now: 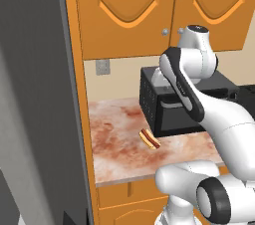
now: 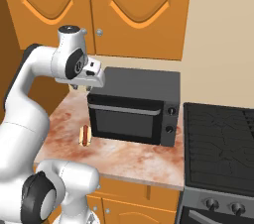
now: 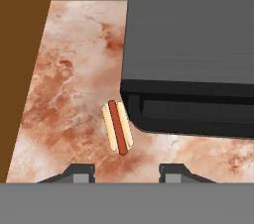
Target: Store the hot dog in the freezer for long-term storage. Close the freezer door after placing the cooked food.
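The hot dog [image 1: 149,139] [image 2: 85,135] [image 3: 117,127], a tan bun with a red sausage, lies on the marbled counter [image 1: 114,144] just off the microwave's front left corner. My gripper [image 3: 126,171] [image 2: 81,87] hangs open above it, a good way over the counter, with nothing between its fingertips. A tall grey fridge face [image 1: 35,109] fills the left of the left base view. I cannot tell whether it is the freezer door. The freezer's inside is hidden.
A black microwave [image 1: 169,114] [image 2: 134,109] [image 3: 193,44] stands on the counter right of the hot dog. A dark stove [image 2: 218,139] adjoins it further right. Orange wall cabinets [image 1: 129,5] hang overhead, and an orange side panel [image 3: 20,69] borders the counter's left.
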